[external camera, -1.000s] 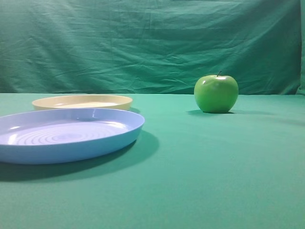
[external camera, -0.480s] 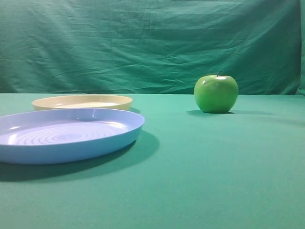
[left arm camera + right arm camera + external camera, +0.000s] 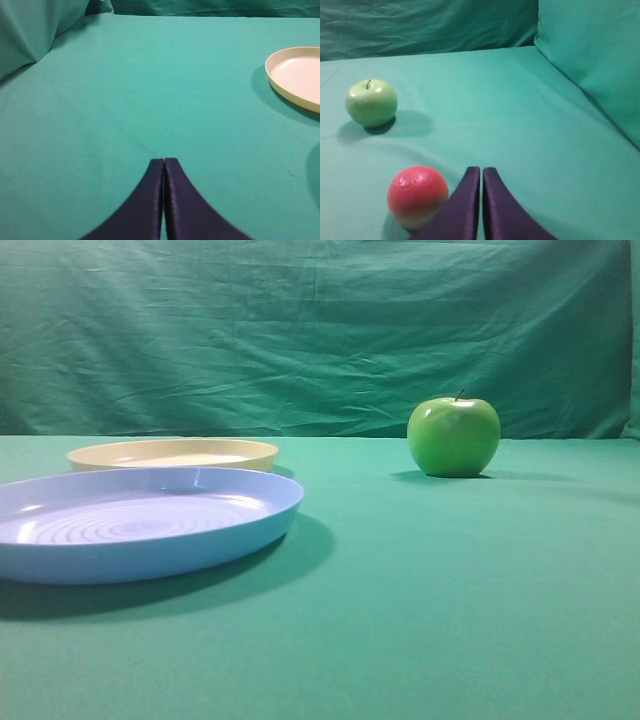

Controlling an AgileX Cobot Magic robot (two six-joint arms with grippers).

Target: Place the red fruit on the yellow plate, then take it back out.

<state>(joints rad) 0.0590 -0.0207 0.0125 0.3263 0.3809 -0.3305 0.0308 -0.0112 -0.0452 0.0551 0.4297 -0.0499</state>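
The red fruit [image 3: 417,197] lies on the green cloth in the right wrist view, just left of my right gripper [image 3: 481,170], which is shut with nothing between its dark fingers. The fruit does not show in the exterior high view. The yellow plate [image 3: 172,453] sits empty at the back left, behind the blue plate; its rim also shows at the right edge of the left wrist view [image 3: 295,75]. My left gripper [image 3: 163,161] is shut and empty over bare cloth, well left of the plate. Neither gripper shows in the exterior high view.
A large light-blue plate [image 3: 140,520] with concentric rings lies at the front left. A glossy green apple [image 3: 453,436] with a stem stands at the back right, also seen far left in the right wrist view [image 3: 371,102]. Green cloth walls rise behind and at the sides.
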